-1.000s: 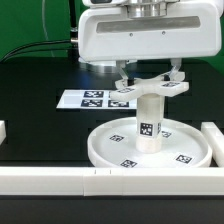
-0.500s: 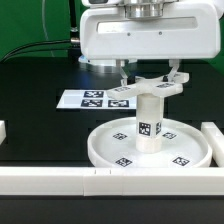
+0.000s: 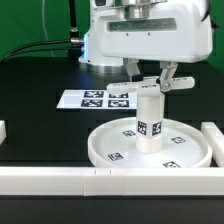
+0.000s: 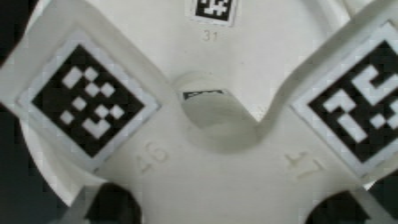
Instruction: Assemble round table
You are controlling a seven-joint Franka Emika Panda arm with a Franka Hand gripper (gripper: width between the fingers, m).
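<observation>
The large rimmed disc (image 3: 103,152) lies on the black table near the front. The short cylinder (image 3: 150,122) stands upright on its hub. The cross-shaped piece (image 3: 156,88) sits flat on top of the cylinder. My gripper (image 3: 152,80) comes down from above, with one finger on each side of the cross, shut on it. In the wrist view the cross-shaped piece (image 4: 214,120) fills the picture, its tagged arms spreading out from the middle. My gripper (image 4: 217,205) is at its edge, and the fingertips barely show.
The marker board (image 3: 92,98) lies flat behind the disc, toward the exterior view's left. Long white bars run along the front (image 3: 90,181) and at the exterior view's right (image 3: 214,136). A bar end (image 3: 3,130) shows at the left edge.
My hand has turned about its vertical axis above the cylinder, and the cross-shaped piece has turned with it. The disc and cylinder have turned too, on the spot.
</observation>
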